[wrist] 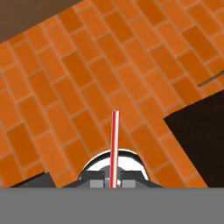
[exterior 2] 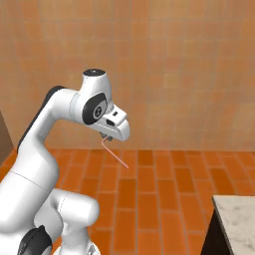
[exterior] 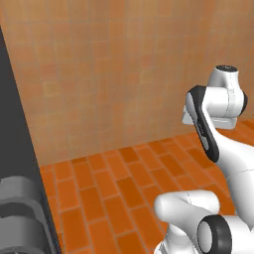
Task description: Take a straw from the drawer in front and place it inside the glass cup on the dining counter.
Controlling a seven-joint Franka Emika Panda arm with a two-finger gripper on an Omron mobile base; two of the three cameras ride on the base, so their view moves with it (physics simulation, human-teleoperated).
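Observation:
My gripper (exterior 2: 105, 137) hangs over the orange brick floor and is shut on the straw (exterior 2: 115, 156). The thin pinkish-red stick slants down and to the right from the fingers. In the hand view the straw (wrist: 114, 144) stands straight up from between the fingertips of the gripper (wrist: 113, 181), with the floor behind it. A cream marble corner of the dining counter (exterior 2: 235, 219) shows at the lower right of the right base view. The drawer and the glass cup are out of view.
A tan tiled wall (exterior 2: 169, 64) rises ahead. A dark panel (exterior: 15, 124) with a grey ribbed part (exterior: 20, 208) lines the left edge of the left base view. In the hand view a dark block (wrist: 199, 135) lies at the right.

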